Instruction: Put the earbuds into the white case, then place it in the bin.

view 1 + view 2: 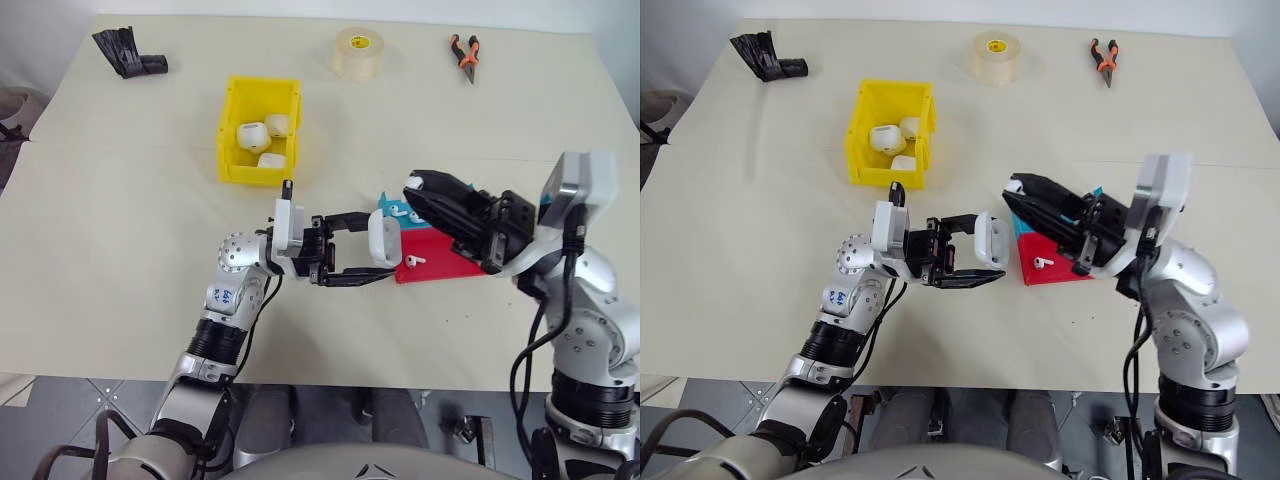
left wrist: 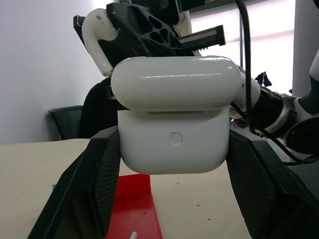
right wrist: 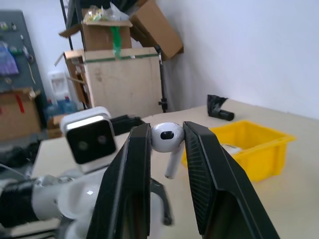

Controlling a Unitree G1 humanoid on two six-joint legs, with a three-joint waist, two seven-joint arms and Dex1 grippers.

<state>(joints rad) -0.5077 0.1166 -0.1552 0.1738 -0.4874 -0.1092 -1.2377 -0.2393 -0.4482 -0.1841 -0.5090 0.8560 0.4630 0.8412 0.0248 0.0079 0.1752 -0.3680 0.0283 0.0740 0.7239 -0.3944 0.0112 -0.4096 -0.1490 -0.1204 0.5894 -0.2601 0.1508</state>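
My left gripper [image 1: 377, 247] is shut on the white case [image 2: 173, 144], held above the table at the centre, its rounded lid [image 2: 174, 82] on top of the body. My right gripper [image 3: 167, 130] is shut on one earbud [image 3: 166, 137], stem hanging down, held up just right of the case and a little above it. Another earbud [image 1: 415, 259] lies on the red tray [image 1: 445, 265]. The yellow bin [image 1: 228, 135] stands further back on the table and holds several white cases [image 1: 250, 135].
A blue tray [image 1: 386, 204] with small white pieces sits behind the red tray, partly hidden by the right gripper. Along the far edge lie a tape roll [image 1: 359, 52], orange-handled pliers [image 1: 463, 57] and a black object [image 1: 128, 52].
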